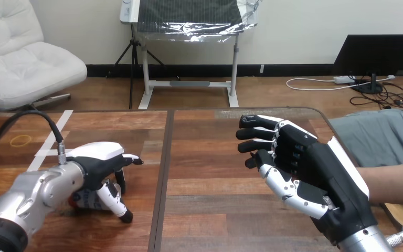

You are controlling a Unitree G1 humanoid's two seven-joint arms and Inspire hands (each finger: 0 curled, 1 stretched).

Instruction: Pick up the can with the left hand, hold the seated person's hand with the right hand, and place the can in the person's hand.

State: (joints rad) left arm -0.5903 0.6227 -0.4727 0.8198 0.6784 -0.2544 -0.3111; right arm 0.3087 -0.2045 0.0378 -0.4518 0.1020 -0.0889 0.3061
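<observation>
A humanoid robot's left hand (101,167), black with white shells, arches over a small red, white and blue drinks can (85,200) at the near left of the brown plank-topped wooden table (215,157). The fingers (121,179) curl down on the can's far side and the thumb (113,202) comes down on its near side, its tip on the wood, and the hand is mostly open over the can. The can rests on the tabletop and looks to lie on its side, its long axis running roughly left to right. Its silvery right end shows partly behind the thumb, but which way its top points cannot be told. Its label shows only as patches of colour, and no lettering can be read.

At the near right, the robot's right hand (307,163) hangs above the table, pointing left. It stands in front of the seated person's bare forearm (394,181), which reaches in from the right edge. This hand grips nothing. Strips of white tape (52,137) lie on the table's far left.
</observation>
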